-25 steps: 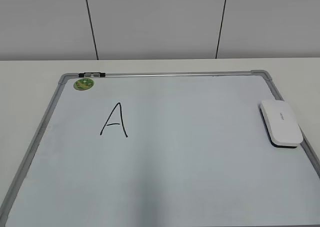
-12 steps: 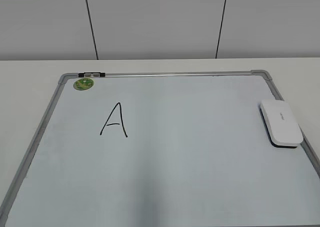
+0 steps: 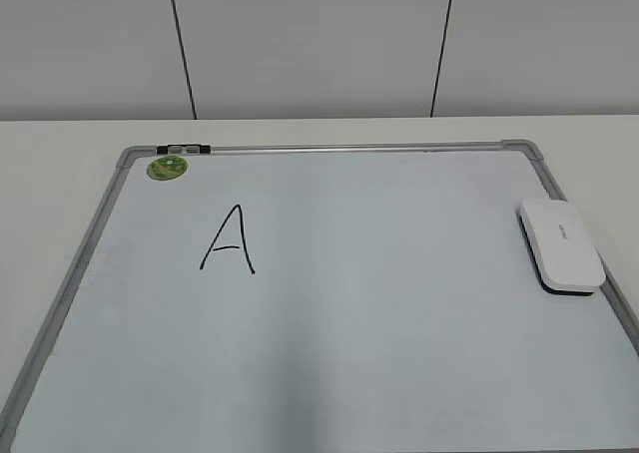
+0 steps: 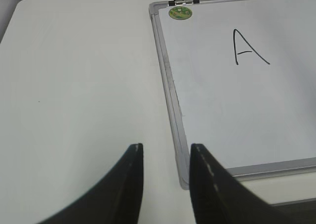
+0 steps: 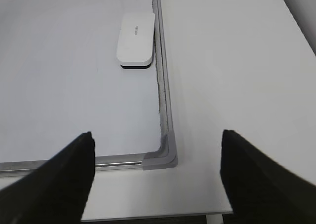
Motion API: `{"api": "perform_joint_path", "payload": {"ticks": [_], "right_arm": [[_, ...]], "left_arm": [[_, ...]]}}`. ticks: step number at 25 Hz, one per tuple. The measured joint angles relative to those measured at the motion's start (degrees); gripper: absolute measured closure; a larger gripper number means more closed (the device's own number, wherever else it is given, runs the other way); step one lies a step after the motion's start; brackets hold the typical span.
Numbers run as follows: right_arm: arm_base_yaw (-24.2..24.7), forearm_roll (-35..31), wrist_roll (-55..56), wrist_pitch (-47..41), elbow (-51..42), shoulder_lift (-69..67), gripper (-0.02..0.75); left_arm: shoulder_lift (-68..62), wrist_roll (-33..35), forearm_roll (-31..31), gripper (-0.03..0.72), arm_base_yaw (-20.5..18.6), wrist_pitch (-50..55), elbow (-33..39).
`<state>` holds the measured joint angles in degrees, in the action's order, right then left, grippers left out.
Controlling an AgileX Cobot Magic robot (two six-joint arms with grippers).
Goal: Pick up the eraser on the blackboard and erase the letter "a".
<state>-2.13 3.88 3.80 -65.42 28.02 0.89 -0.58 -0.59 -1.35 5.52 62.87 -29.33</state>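
The white eraser lies flat on the whiteboard by its right frame; it also shows in the right wrist view. A black capital "A" is written on the board's left half. No lowercase "a" shows. My right gripper is wide open and empty over the board's near right corner, short of the eraser. My left gripper is open a little and empty beside the board's near left corner. Neither gripper shows in the exterior view.
A round green magnet sits at the board's far left corner, next to a small metal clip on the frame. The board lies on a white table. The table's near edge shows at the bottom of the wrist views.
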Motion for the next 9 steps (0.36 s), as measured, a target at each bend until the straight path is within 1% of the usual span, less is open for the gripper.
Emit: {"api": "perform_joint_path", "payload": {"ticks": [9], "right_arm": [[0.0,0.0,0.0,0.0,0.0,0.0,0.151]], "left_arm": [[0.0,0.1,0.0,0.456,0.0,0.0,0.0]]}}
